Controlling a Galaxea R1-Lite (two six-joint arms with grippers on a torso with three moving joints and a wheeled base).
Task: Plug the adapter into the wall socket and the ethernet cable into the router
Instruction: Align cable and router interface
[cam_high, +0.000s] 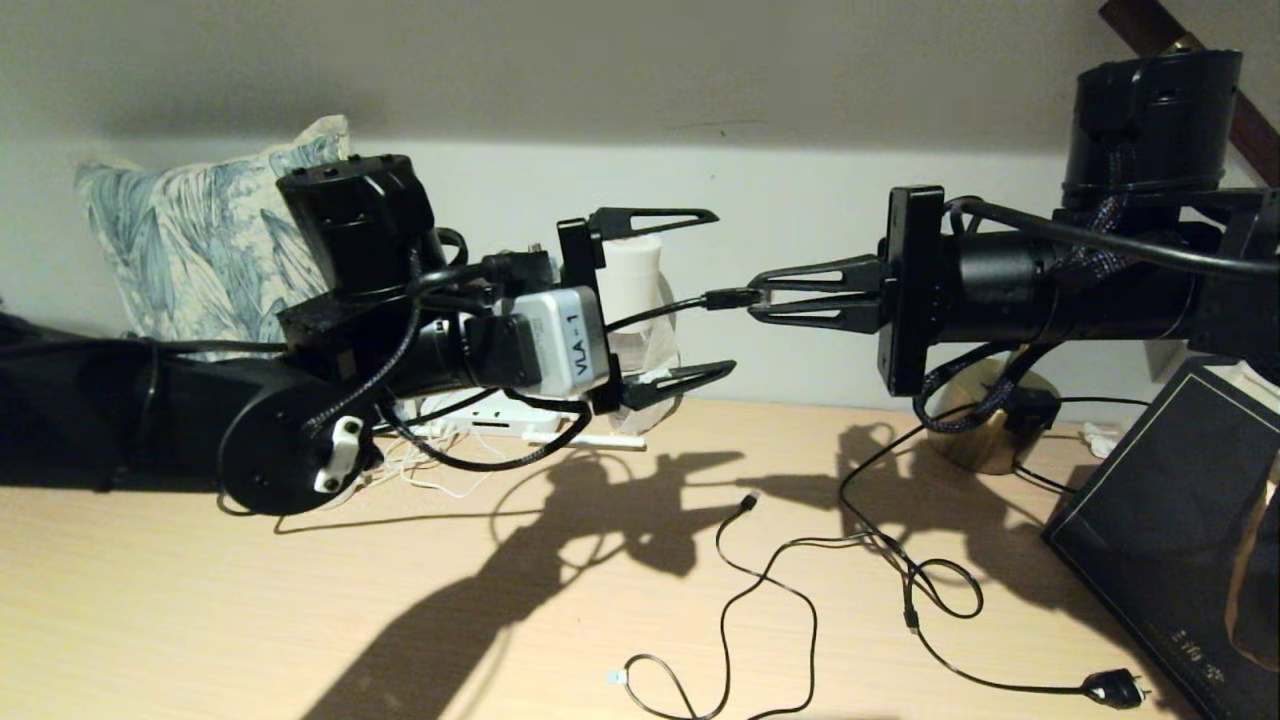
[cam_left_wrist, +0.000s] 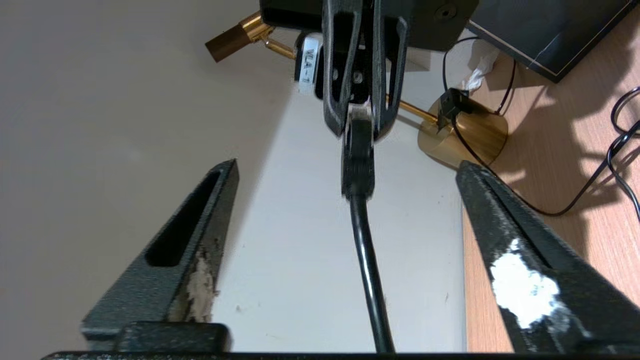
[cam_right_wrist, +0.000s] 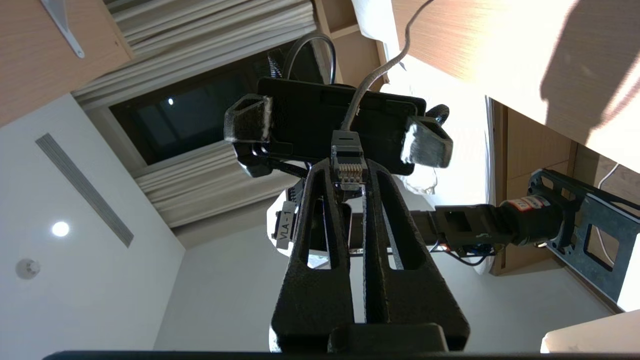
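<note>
My right gripper (cam_high: 757, 298) is shut on the clear clip plug of the ethernet cable (cam_high: 728, 298) and holds it in the air, level with the wall. In the right wrist view the plug (cam_right_wrist: 348, 161) sits pinched at my right gripper's (cam_right_wrist: 349, 175) tips. The thick black cable (cam_left_wrist: 366, 250) runs back between the fingers of my left gripper (cam_high: 726, 290), which stands open around it without touching. The white router (cam_high: 500, 412) lies on the table behind my left arm, mostly hidden. The adapter lies on the table at the lower right, and the wall socket is out of view.
A thin black cable (cam_high: 800, 600) loops over the wooden table (cam_high: 300, 600) and ends in a black plug (cam_high: 1112, 688). A gold lamp base (cam_high: 990, 430) and a dark box (cam_high: 1170, 510) stand at the right. A patterned pillow (cam_high: 200, 240) leans at the back left.
</note>
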